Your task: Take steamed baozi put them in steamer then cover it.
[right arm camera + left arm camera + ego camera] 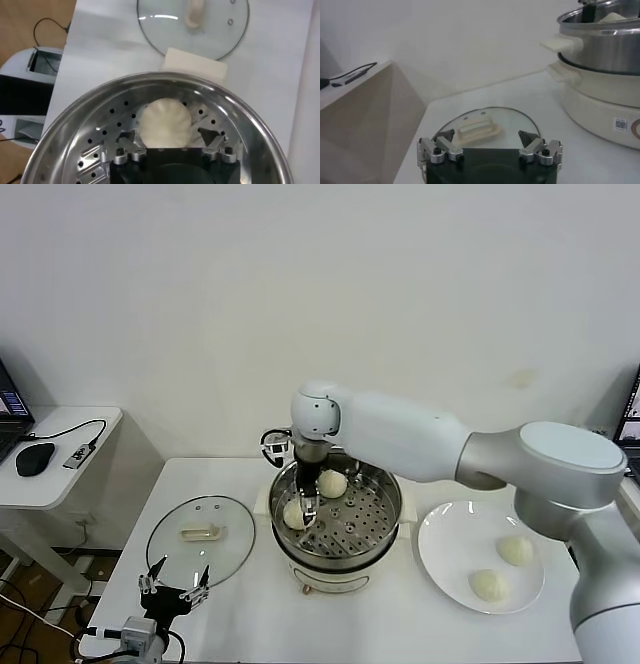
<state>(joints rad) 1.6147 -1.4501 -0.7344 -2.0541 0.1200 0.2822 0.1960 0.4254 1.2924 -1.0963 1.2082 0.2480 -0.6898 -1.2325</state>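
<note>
The steamer (372, 506) is a shiny perforated basket on a white pot in the middle of the table. Two baozi lie in it, one at the back (333, 482) and one at the left (294, 515). My right gripper (303, 506) reaches down into the basket. In the right wrist view it (166, 137) is open, its jaws on either side of the left baozi (165, 121), which rests on the basket floor (100, 135). Two more baozi (515, 550) (489, 586) lie on a white plate (440, 554). The glass cover (190, 552) lies flat on the table to the left. My left gripper (174, 584) is open and empty just in front of it.
The left wrist view shows the cover (515, 122) right ahead of the left gripper (486, 136) and the steamer's side and pot (600, 95) beyond. A side desk with a mouse (35, 457) and cables stands at far left. The wall is close behind the table.
</note>
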